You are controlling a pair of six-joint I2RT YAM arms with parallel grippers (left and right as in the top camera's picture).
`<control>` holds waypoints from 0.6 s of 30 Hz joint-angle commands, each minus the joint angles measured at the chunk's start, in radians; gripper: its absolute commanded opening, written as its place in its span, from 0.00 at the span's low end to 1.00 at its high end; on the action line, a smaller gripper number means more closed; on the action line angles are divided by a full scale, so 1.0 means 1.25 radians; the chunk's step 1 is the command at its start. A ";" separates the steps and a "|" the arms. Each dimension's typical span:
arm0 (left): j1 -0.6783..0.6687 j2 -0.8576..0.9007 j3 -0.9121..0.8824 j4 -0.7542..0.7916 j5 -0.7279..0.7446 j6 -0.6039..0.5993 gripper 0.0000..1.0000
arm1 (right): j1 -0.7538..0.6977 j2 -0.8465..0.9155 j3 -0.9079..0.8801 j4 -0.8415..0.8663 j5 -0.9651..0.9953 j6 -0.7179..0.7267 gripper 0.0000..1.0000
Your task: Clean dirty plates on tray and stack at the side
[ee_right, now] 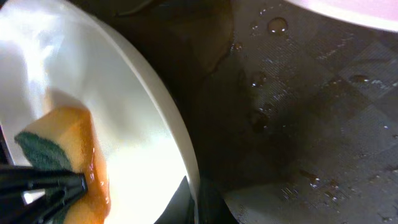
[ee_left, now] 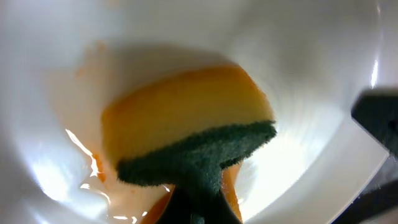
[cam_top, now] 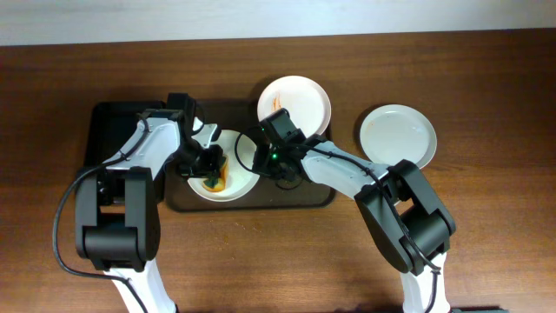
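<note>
A dirty plate (cam_top: 236, 184) with orange-brown sauce lies on the dark tray (cam_top: 300, 196). My left gripper (cam_top: 211, 170) is shut on a yellow sponge with a green pad (ee_left: 186, 124) and presses it on the plate's inside (ee_left: 298, 74); its fingers show at the bottom edge (ee_left: 200, 208). My right gripper (cam_top: 263, 162) is shut on the plate's right rim (ee_right: 186, 196); the plate (ee_right: 124, 93) and sponge (ee_right: 62, 143) show there. A second streaked plate (cam_top: 294, 103) sits at the tray's far edge. A plain white plate (cam_top: 398, 135) lies on the table to the right.
A smaller black tray (cam_top: 113, 130) lies left of the large tray, under my left arm. The tray floor (ee_right: 311, 124) is wet with droplets. The second plate's rim (ee_right: 354, 12) is close beyond my right gripper. Wooden table surrounds all.
</note>
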 commanded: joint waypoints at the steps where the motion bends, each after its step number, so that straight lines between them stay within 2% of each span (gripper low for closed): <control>1: -0.005 0.022 -0.018 0.087 -0.294 -0.162 0.01 | -0.004 0.023 0.000 0.000 -0.001 0.006 0.04; 8: -0.009 0.022 -0.018 0.236 -0.416 -0.262 0.01 | -0.004 0.023 0.000 -0.003 -0.001 0.006 0.04; 12: -0.024 0.022 -0.018 0.256 -0.426 -0.266 0.00 | -0.004 0.023 0.000 -0.003 -0.002 0.006 0.04; 13: -0.031 0.022 -0.018 0.255 -0.405 -0.233 0.00 | -0.004 0.023 0.000 -0.003 -0.002 0.006 0.04; 16: -0.063 0.022 -0.018 0.255 -0.231 -0.056 0.00 | -0.004 0.023 0.000 -0.003 -0.002 0.003 0.04; 18: -0.075 0.022 -0.018 0.256 -0.173 -0.019 0.01 | -0.004 0.023 0.000 -0.003 -0.006 0.002 0.04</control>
